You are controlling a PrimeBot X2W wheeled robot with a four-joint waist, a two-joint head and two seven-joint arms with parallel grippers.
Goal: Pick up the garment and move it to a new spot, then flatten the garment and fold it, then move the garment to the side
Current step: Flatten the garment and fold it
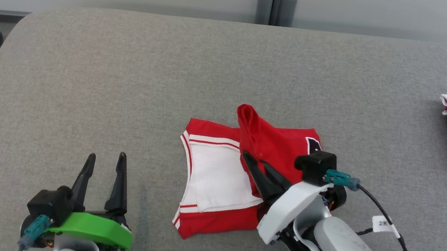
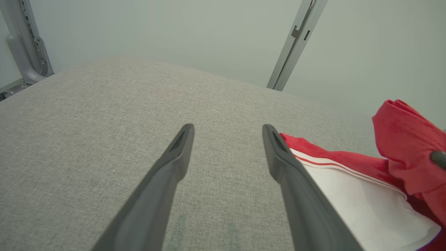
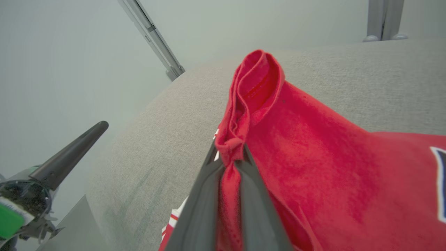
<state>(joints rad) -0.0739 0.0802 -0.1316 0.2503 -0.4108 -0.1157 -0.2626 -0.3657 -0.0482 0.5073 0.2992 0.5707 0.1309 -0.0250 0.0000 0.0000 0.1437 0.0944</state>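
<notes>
Right arm: enters from 5 o'clock, fingers angled toward 11; the right gripper (image 1: 256, 160) is clenched on a raised red fold of the garment (image 1: 212, 173).
Left arm: at 7 o'clock; the left gripper (image 1: 106, 156) points to 12, fingers spread, holding nothing.
Garment: mid grey surface (image 1: 130, 71), white panel showing.

head view high above table (image 1: 130, 71), wrist views close, sharing garment (image 1: 218, 178)
</notes>
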